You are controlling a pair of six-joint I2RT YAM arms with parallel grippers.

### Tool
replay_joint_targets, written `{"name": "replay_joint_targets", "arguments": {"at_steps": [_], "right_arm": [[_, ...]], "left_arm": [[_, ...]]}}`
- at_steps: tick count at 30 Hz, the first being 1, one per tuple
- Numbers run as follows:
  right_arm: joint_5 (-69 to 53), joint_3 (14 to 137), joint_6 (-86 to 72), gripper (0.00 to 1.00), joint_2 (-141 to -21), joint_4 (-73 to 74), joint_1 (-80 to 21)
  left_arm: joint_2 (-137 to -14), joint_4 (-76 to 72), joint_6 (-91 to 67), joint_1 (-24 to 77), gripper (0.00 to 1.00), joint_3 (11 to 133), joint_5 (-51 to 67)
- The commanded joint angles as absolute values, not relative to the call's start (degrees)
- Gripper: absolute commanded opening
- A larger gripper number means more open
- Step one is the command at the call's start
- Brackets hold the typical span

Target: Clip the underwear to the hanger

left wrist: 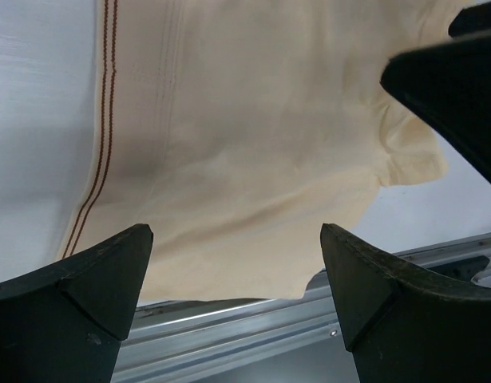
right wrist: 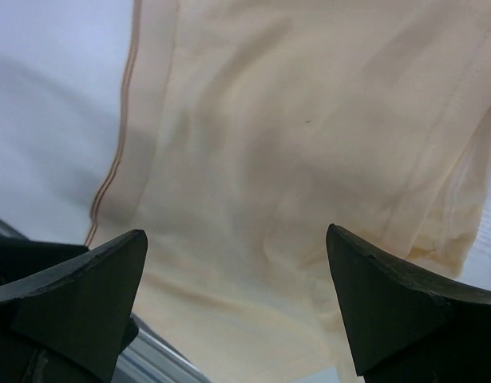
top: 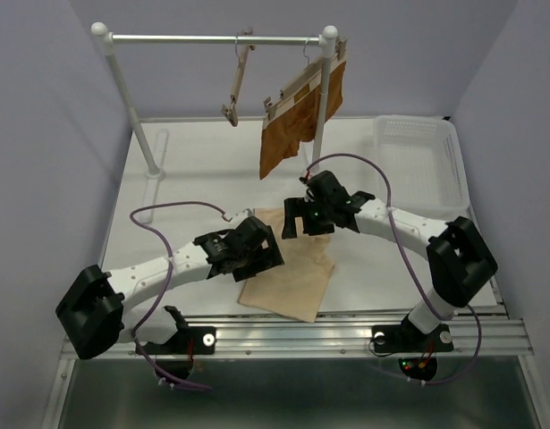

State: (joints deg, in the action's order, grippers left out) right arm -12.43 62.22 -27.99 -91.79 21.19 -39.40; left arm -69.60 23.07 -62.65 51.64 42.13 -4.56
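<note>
The underwear [top: 288, 281] lies lengthwise near-to-far; the left hand [top: 264, 257] is over its left edge, the right hand [top: 299, 222] over its far end, both spread apart.

At the back of your white tabletop [top: 190, 174], a white clothes rack [top: 216, 39] stands on two slanted posts. From its bar, close to the right post, a rust-brown garment [top: 292, 125] hangs from a wooden hanger [top: 301, 80] that tilts down to the left. On your far right, a white slatted basket [top: 409, 120] sits on the tabletop, well apart from the rack. A ribbed aluminium strip [top: 301, 335] runs along the near edge, and pale lilac walls [top: 42, 134] close in on both sides.
</note>
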Motion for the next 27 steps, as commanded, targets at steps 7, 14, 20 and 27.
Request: {"name": "replay_joint_targets", "arguments": {"at_steps": [7,14,20,27], "right_arm": [[-4.2,70.1,-25.8,1.00,-104.9,21.9,-37.9],[-0.9,76.9,-23.4,1.00,-114.7,21.8,-36.1],[-0.3,82.0,-21.1,1.00,-119.2,21.1,-34.9],[-3.8,82.4,-18.0,1.00,-115.0,21.1,-34.9]], "left_arm": [[-76.2,14.8,-59.8,50.7,0.99,37.9,-0.8],[-80.8,10.1,-58.0,47.4,0.99,35.9,1.4],[-84.2,9.8,-55.5,45.8,0.99,38.8,0.8],[-81.4,15.6,-54.1,43.9,0.99,43.6,-3.3]]}}
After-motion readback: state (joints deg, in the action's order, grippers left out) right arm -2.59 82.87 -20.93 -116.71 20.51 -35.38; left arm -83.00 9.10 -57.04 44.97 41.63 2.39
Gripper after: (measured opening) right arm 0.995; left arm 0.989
